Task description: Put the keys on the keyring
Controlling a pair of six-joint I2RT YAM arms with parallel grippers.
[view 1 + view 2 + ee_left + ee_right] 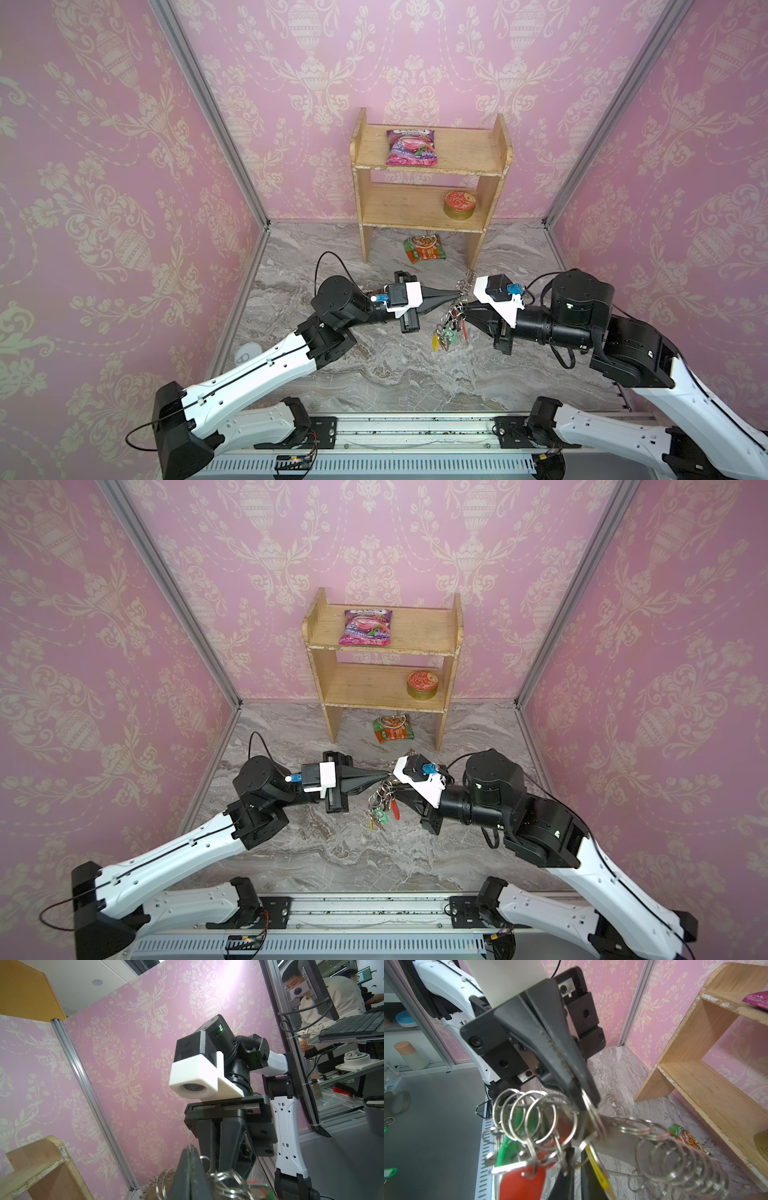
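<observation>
Front of the shelf (465, 149): left gripper (458, 296) clamped on keyring (614, 1142), keys (446, 334) dangling. Right gripper (466, 311) at keys, can't tell if gripping.

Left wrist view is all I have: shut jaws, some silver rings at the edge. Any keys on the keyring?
Observer: Yes. The right wrist view shows keys, tagged red, green and yellow, hanging from loops of the keyring.
Operator: Hanging free?
Observer: In both top views the bunch dangles under the left gripper and right gripper, which meet nearly tip to tip. It does not touch the table.
Operator: Empty loops left?
Observer: Yes, a row of bare loops runs toward the wooden shelf.
</observation>
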